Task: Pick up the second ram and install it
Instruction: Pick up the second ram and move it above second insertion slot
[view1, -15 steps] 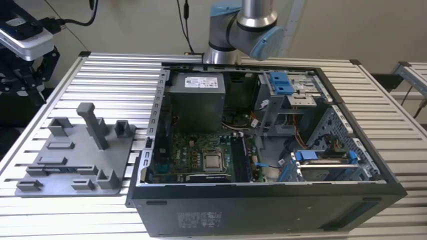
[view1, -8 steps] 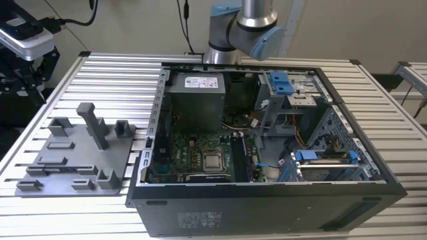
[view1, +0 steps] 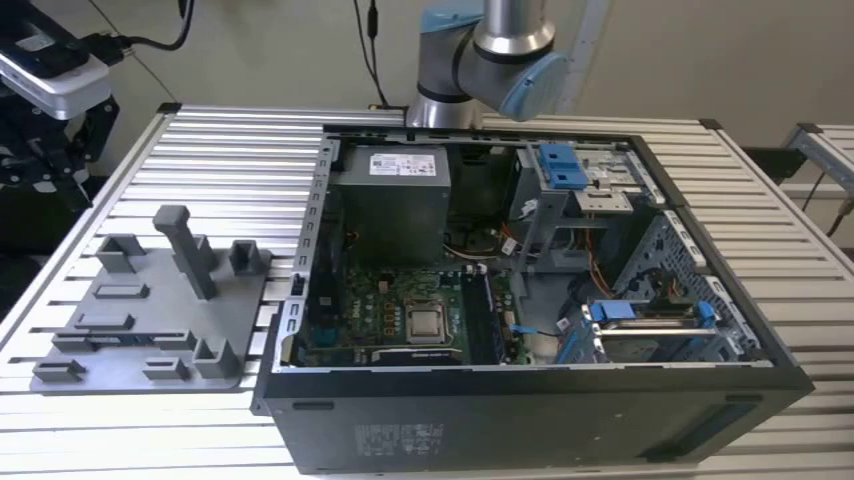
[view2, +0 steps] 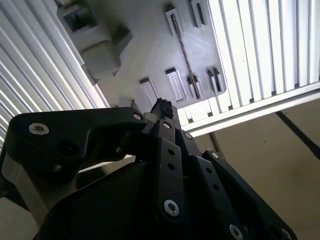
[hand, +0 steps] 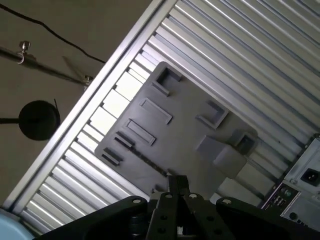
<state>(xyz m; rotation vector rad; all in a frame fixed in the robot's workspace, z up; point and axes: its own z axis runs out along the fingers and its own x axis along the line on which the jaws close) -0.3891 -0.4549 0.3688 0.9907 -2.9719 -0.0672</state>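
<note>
Gripper (hand: 178, 181): hanging above the fixture and apart from it, tips aimed down at the plate in both wrist views (view2: 162, 106).
Fingers (hand: 173, 185): closed tip to tip with no gap visible, and nothing seen in their grip.
Ram (view2: 183, 52): thin dark strip standing on edge in the fixture's long slot. Same strip in the first wrist view (hand: 142, 159). Seen as a dark, bluish line near the plate's front edge in the exterior view (view1: 134, 337). Not touched by the gripper.
Fixture (view1: 160, 310): grey plate with upright blocks and shallow pockets. Flat on the table at the exterior view's left, just beside the case.
Table (view1: 227, 160): slatted aluminium, carrying both fixture and case.
Case (view1: 534, 420): black, lying flat with its side open, toward the exterior view's right of the fixture.
Motherboard (view1: 387, 300): exposed on the case floor, on the side nearer the fixture.
Arm base (view1: 467, 60): grey and blue joint standing behind the case.
</note>
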